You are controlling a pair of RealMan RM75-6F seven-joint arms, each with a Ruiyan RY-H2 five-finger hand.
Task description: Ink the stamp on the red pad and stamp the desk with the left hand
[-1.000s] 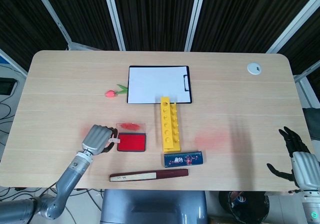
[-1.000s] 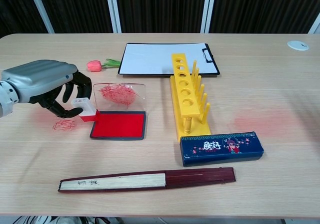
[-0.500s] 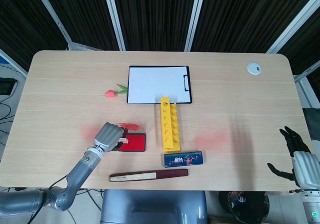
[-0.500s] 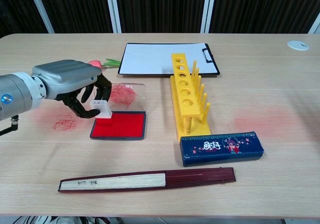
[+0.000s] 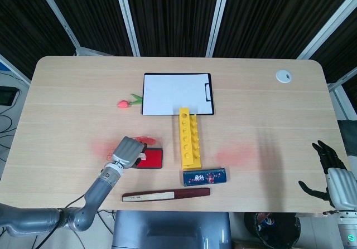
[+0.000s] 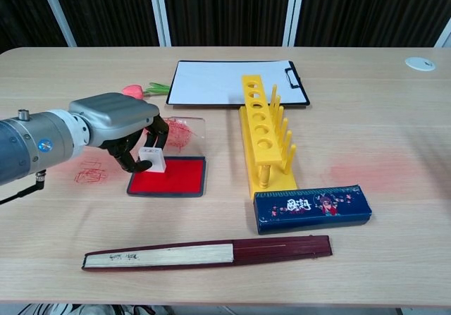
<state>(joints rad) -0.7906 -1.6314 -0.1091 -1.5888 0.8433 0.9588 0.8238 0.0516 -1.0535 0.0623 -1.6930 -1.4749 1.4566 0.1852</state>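
Note:
My left hand pinches a small white stamp between thumb and fingers. The stamp's base is at the back left corner of the red ink pad; whether it touches the ink I cannot tell. In the head view the left hand covers the pad's left end. A red stamped mark shows on the desk left of the pad. The pad's clear lid, smeared red, stands open behind it. My right hand hangs off the desk's right front corner, fingers spread and holding nothing.
A yellow rack stands right of the pad, with a blue case in front of it. A folded fan lies near the front edge. A clipboard and a toy tulip lie further back. A faint red smear marks the desk.
My left hand has carried the stamp rightward from beside the red mark on the desk to the ink pad and lowered it there. The right hand has not moved.

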